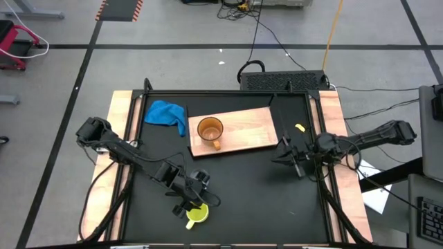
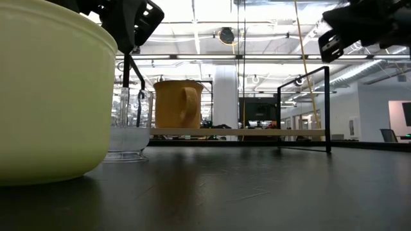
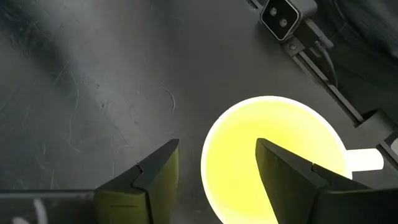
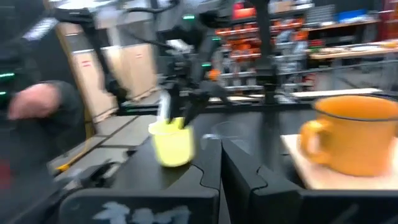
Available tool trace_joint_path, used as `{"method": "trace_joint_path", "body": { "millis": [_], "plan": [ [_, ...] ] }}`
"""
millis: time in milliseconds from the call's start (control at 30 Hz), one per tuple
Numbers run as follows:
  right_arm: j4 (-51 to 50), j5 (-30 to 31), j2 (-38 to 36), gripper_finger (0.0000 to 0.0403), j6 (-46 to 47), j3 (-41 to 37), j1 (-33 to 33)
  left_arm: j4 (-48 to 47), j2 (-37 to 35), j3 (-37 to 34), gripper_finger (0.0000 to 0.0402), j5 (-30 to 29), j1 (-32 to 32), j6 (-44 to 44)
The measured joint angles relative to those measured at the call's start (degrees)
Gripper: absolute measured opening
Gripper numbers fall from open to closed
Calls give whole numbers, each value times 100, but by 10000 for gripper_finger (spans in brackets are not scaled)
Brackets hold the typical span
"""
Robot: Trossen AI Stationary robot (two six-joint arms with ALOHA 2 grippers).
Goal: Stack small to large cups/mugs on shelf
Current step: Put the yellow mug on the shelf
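Observation:
The yellow mug (image 1: pixel 198 216) stands on its base on the black table near the front edge; it fills the left of the low view (image 2: pixel 45 96). My left gripper (image 3: pixel 217 168) is open just above it, one finger over the mug's inside (image 3: pixel 273 149) and one outside the rim; I see no touch. The clear glass cup (image 2: pixel 128 128) stands behind the mug, hidden under my left arm in the high view. The orange-brown mug (image 1: pixel 210 130) stands upright on the light-wood shelf (image 1: pixel 246 128). My right gripper (image 1: pixel 286 155) is shut and empty, right of the shelf.
A blue cloth (image 1: pixel 166 113) lies left of the shelf. A small yellow object (image 1: pixel 299 128) lies at the shelf's right end. A black frame (image 2: pixel 303 109) edges the table. A blurred person (image 4: pixel 31 106) shows beyond the table in the right wrist view.

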Motion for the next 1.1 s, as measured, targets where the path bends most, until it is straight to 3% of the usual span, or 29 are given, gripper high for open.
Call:
{"method": "trace_joint_path", "body": {
  "millis": [433, 1100],
  "plan": [
    [118, 23, 2, 0, -159, 0, 648, 230, 4, -236, 214, -7, 0, -62],
    [168, 53, 2, 0, -169, 2, 647, 461, 7, -555, 213, 45, 0, -105]
  ]
}}
